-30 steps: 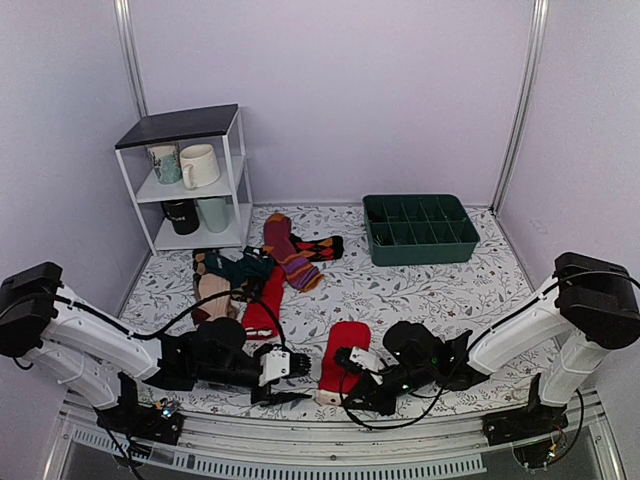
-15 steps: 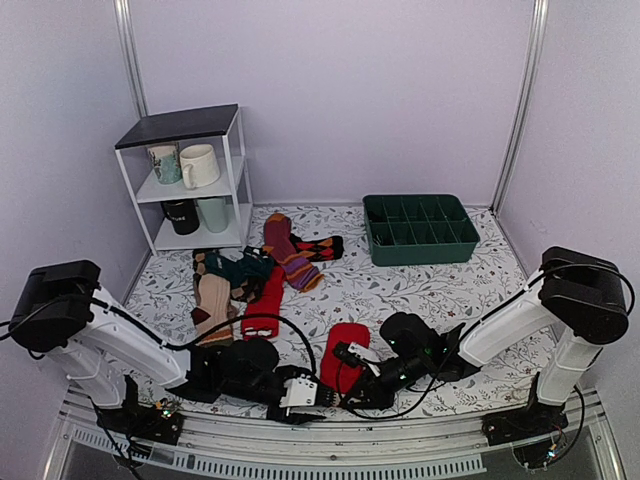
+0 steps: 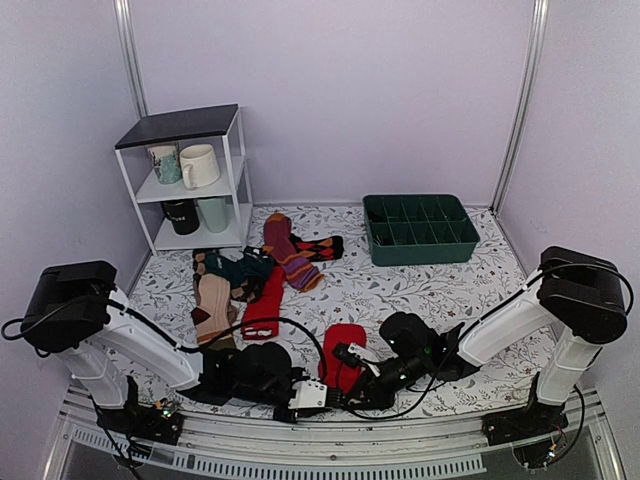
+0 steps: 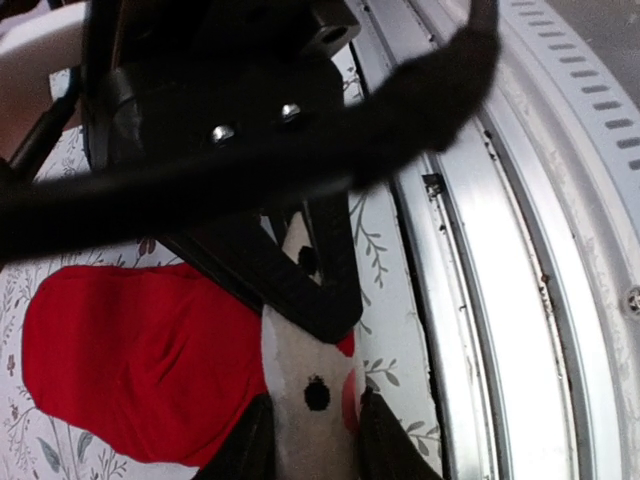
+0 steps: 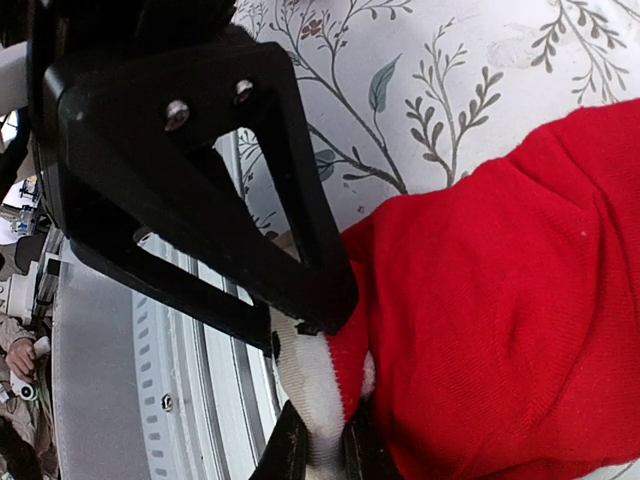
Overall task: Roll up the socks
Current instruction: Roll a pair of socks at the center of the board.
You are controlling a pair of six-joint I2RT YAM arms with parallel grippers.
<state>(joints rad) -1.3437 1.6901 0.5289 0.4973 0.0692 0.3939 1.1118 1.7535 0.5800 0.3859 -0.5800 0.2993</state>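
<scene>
One red sock (image 3: 346, 345) lies on the floral table near the front edge, its pale cuff at the near end. Both grippers meet at that cuff. My left gripper (image 3: 312, 393) is closing on the pale cuff band (image 4: 305, 400), with the sock's red body (image 4: 130, 350) spreading to the left. My right gripper (image 3: 346, 384) is shut on the same cuff (image 5: 315, 385), where white ribbing folds over the red knit (image 5: 520, 300). Each wrist view shows the other gripper's black finger just above the cuff. The second red sock (image 3: 264, 300) lies flat further left.
A pile of other socks (image 3: 250, 268), with a maroon striped one (image 3: 288, 252) and a beige one (image 3: 212, 298), lies mid-left. A white shelf with mugs (image 3: 190, 180) stands back left. A green divided tray (image 3: 420, 228) is back right. The metal table rail (image 4: 500, 300) runs beside the grippers.
My left gripper has moved right along the front edge and is closing on the sock's cuff beside the right gripper. The right gripper has stayed at the cuff.
</scene>
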